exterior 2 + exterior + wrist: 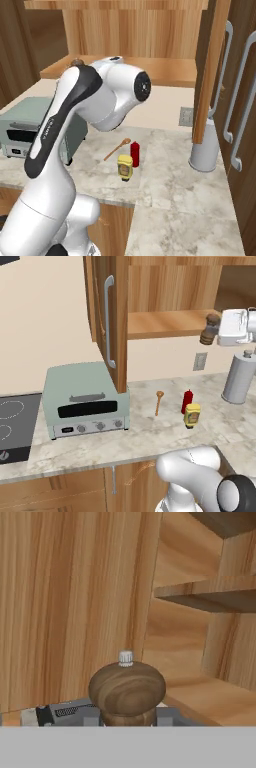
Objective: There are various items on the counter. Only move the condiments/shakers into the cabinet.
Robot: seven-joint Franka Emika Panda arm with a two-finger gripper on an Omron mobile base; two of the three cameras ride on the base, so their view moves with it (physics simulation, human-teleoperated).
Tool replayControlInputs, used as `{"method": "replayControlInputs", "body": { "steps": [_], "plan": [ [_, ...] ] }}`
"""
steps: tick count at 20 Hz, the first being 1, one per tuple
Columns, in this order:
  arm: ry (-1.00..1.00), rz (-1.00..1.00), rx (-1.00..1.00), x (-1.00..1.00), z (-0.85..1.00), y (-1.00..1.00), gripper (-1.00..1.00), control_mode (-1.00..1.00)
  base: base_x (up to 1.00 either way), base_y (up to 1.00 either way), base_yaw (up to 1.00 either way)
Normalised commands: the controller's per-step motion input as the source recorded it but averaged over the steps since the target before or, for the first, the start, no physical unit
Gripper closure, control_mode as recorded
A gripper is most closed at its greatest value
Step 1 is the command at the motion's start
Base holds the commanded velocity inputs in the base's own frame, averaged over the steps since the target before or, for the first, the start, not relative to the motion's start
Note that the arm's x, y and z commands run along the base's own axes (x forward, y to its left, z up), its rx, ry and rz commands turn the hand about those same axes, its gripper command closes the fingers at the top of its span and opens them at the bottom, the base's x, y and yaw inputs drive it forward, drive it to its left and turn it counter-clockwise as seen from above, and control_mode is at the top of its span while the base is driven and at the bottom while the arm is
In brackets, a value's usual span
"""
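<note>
The pincer sits at the right edge of the left base view, closed tight on the dark brown shaker, which juts from its tip toward the left of the frame, just off the front lip of the cabinet shelf. In the hand view the shaker's domed cap fills the lower centre between the two fingers, its small silver knob pointing up the frame, so its long axis appears to run across the pincer's reach. Ahead of it lies the open cabinet: wood walls left and centre, a shelf board at the lower right of that view. The coming move, as I judge it, turns on that gap: the shaker hangs level with the shelf or slightly above it and must travel further in over the board before release.

The red squeeze bottle and yellow bottle stand touching on the counter, lower centre-right, beside the wooden spoon.
</note>
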Motion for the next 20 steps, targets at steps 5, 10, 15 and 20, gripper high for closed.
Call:
{"method": "replayControlInputs", "body": {
  "steps": [5,10,15,20],
  "plan": [
    [0.0,-0.2,0.04,0.57,0.25,0.07,1.0,-1.0,0.0,0.0,0.0],
    [-0.01,-0.05,0.1,0.04,0.02,0.0,1.0,-1.0,0.0,0.0,0.0],
    [0.04,-0.07,0.0,0.59,0.0,0.0,1.0,-1.0,0.0,0.0,0.0],
    [0.1,-0.1,0.0,0.83,0.0,0.0,1.0,-1.0,0.0,0.0,0.0]
  ]
}}
